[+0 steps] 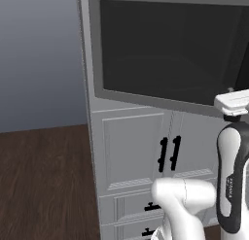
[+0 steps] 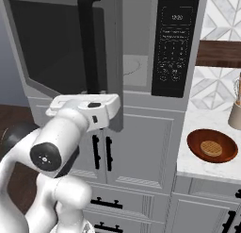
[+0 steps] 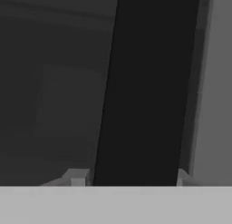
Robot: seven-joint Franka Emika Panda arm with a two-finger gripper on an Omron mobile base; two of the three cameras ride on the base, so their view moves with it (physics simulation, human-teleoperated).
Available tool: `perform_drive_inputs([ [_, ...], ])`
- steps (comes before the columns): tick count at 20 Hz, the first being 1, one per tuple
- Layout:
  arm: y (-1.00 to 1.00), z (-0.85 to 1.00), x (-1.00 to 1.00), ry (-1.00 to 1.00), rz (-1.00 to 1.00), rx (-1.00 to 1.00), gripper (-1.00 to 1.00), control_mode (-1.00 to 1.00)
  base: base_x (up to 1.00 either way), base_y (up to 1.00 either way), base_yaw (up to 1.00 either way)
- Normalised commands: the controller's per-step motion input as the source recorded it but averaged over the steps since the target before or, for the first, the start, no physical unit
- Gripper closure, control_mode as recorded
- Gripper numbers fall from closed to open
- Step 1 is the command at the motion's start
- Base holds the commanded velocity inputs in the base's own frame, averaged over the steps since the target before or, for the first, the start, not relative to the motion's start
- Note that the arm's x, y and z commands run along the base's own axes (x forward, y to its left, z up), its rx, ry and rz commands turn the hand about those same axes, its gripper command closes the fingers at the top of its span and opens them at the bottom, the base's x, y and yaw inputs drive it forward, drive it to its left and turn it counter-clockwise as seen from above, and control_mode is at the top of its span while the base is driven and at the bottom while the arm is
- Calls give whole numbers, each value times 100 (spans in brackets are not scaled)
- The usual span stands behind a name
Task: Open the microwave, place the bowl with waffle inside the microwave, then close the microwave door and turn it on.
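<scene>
jaws astride the door handle, microwave door partly open

in the right base view the microwave (image 2: pixel 141 43) fills the upper half of the frame, its black control panel (image 2: pixel 175 43) right of centre. the microwave door (image 2: pixel 61 43) stands swung partway out toward the left, and a strip of light grey cavity with part of the round turntable (image 2: pixel 136 64) shows between the door's free edge and the panel. the long black handle (image 2: pixel 88 43) runs vertically down the door, left of centre.

the white arm rises from the lower left, and its hand sits just below the middle of the frame, right at the lower end of the handle. the gripper (image 2: pixel 96 97) itself is mostly hidden behind the hand there.

in the hand view the handle (image 3: pixel 145 87) is a broad black bar running top to bottom through the centre, very close. the two fingertips (image 3: pixel 78 177) rise at the bottom, one on either side of it, so the bar lies between the jaws. they are set about as wide as the bar; whether they press on it i cannot tell.

in the left base view the door's dark glass (image 1: pixel 170 49) spans the upper right, with grey cabinet doors (image 1: pixel 141 146) below.

the bowl with waffle (image 2: pixel 212 145) sits on the pale counter (image 2: pixel 197 166) at the lower right of the right base view, well apart from the gripper and outside the microwave.
</scene>
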Motion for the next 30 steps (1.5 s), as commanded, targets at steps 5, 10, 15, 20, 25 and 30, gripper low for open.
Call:
perform_drive_inputs([
  [5, 81, 0, -100, 1, 0, -12, 100, -100, 0, 0, 0],
  [10, 100, -21, -82, 12, -1, -21, -100, -100, 0, 0, 0],
  [15, 37, -10, -98, 2, -1, -6, -100, -100, 0, 0, 0],
  [20, -65, -3, -100, -6, -2, 16, -100, -100, 0, 0, 0],
  [25, -100, -12, -35, -4, 2, 14, -100, -100, 0, 0, 0],
  [30, -84, -10, 30, -5, 16, 19, -100, -100, 0, 0, 0],
])
